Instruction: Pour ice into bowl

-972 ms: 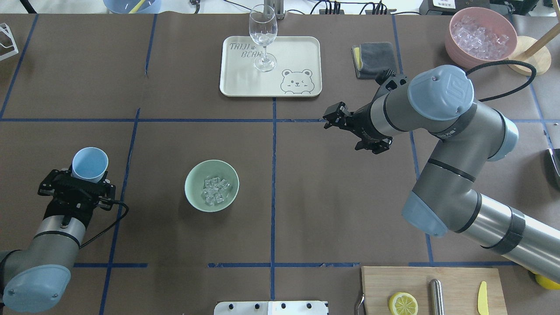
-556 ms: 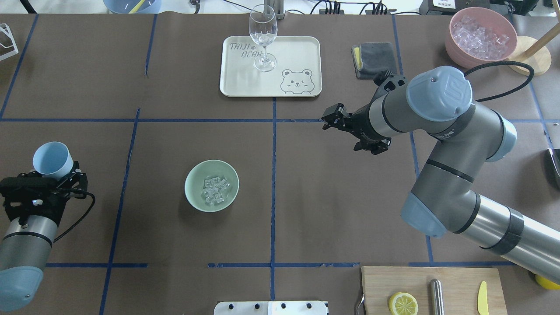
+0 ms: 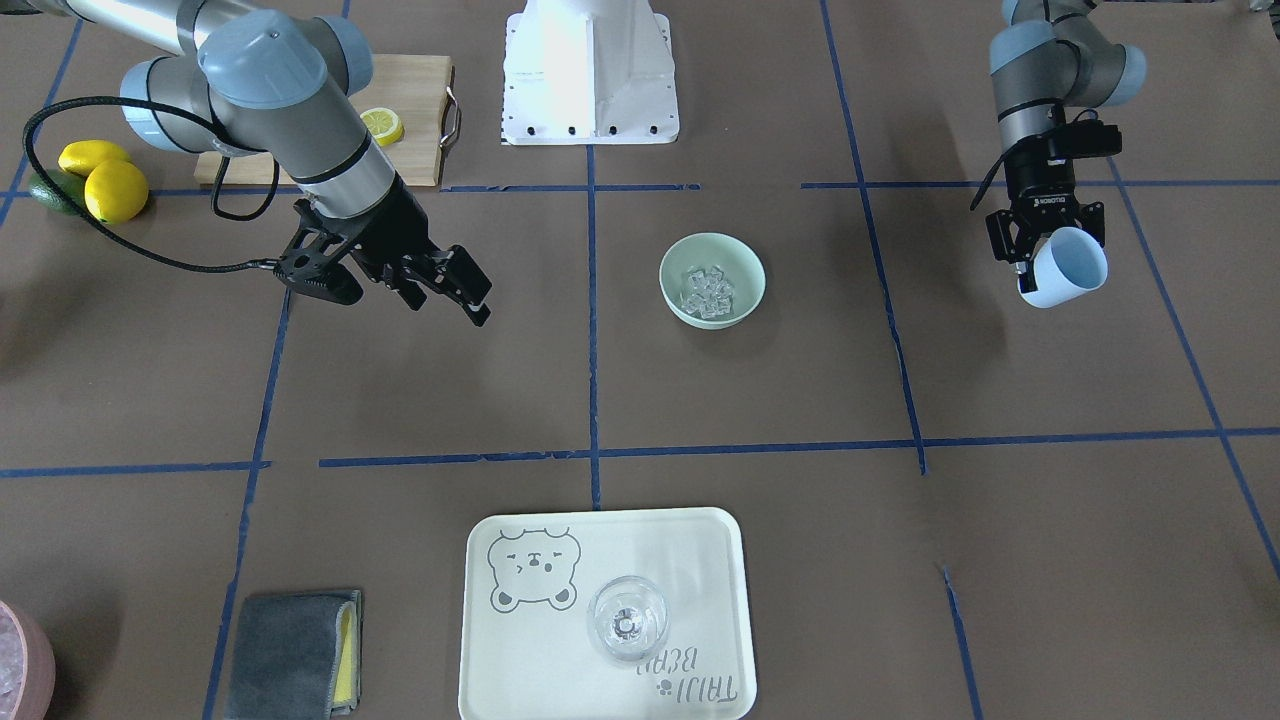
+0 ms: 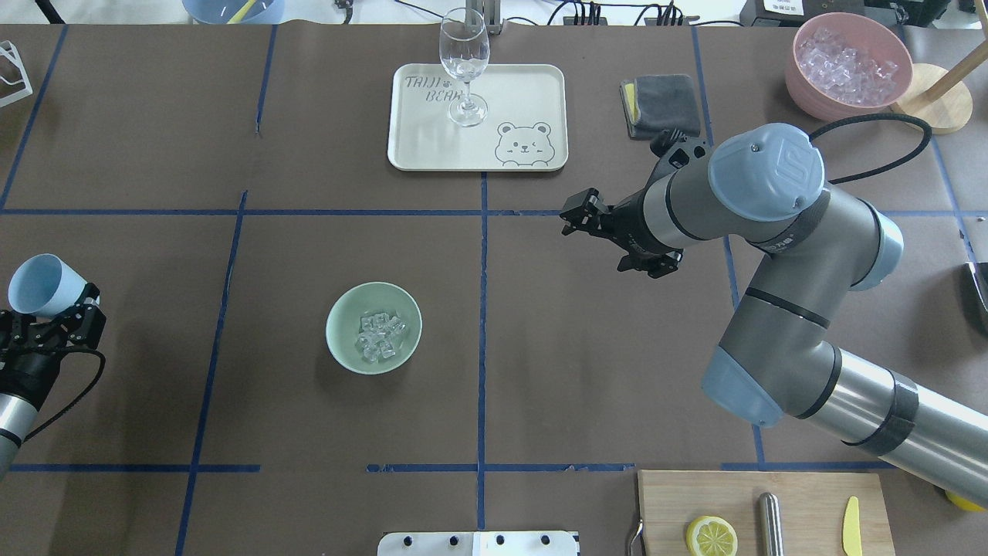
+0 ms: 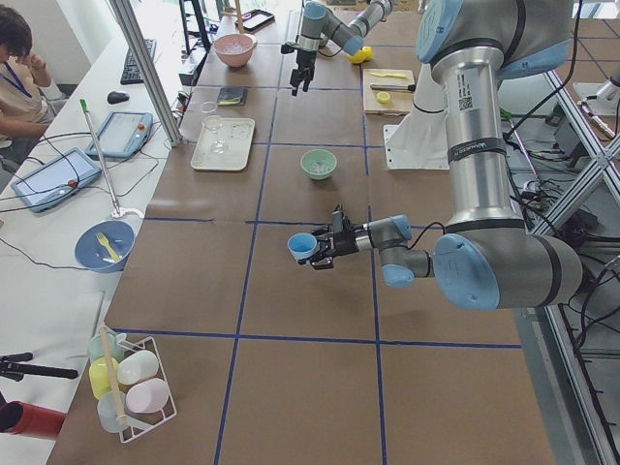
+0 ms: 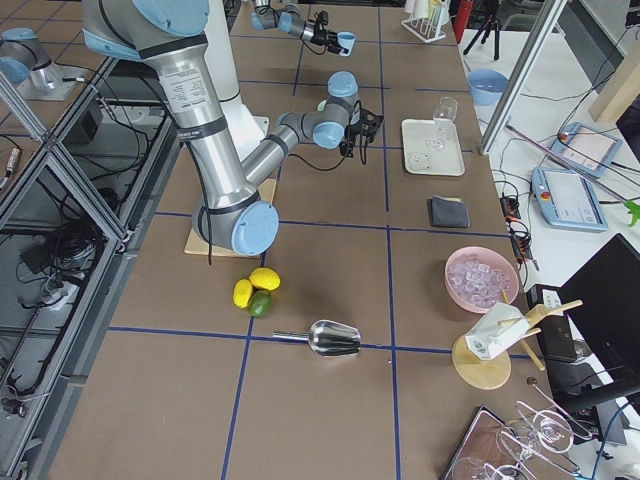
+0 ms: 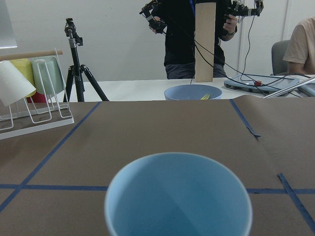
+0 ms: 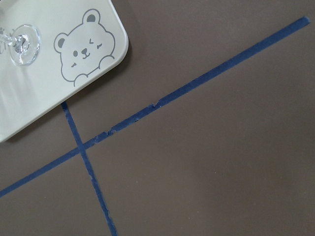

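Ice (image 4: 378, 338) is seen heaped in the mint-green bowl (image 4: 343, 328) at mid-bench, so pouring is judged done, with the empty blue cup (image 3: 1070, 268) clamped well aside by the jaws of the left gripper (image 3: 1040, 264) and the jaws of the right gripper (image 3: 476, 300) parted, holding nothing.

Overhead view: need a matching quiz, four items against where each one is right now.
Items:
1. green bowl
2. blue cup
3. wine glass
4. lemon half

Places:
A. standing on the cream tray
B. held in the left gripper
C. lying on the wooden board
D. on the brown table, with ice inside

Pairs: 1-D, 2-B, 3-A, 4-C
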### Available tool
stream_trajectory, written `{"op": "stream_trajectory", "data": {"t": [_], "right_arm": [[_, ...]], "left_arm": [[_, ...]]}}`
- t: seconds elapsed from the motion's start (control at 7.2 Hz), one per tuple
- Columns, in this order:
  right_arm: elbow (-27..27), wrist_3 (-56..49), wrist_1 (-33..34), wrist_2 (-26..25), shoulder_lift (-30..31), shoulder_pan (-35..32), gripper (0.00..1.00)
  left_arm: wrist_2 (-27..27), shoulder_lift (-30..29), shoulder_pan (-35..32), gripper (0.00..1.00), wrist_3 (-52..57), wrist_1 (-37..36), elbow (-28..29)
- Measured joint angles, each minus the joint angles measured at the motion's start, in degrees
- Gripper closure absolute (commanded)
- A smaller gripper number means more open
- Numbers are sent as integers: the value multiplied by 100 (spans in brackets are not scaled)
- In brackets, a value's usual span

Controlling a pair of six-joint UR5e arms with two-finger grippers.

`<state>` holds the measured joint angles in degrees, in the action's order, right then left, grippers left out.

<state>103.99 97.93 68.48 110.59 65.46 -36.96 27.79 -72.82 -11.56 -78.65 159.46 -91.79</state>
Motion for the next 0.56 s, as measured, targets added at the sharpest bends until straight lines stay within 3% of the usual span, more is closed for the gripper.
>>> {"op": "stream_trajectory", "data": {"t": [0.56], "right_arm": [[9,3,-1,-35,2,103,0]], "left_arm": [[-112,-417,4,100,122,285,671]]}}
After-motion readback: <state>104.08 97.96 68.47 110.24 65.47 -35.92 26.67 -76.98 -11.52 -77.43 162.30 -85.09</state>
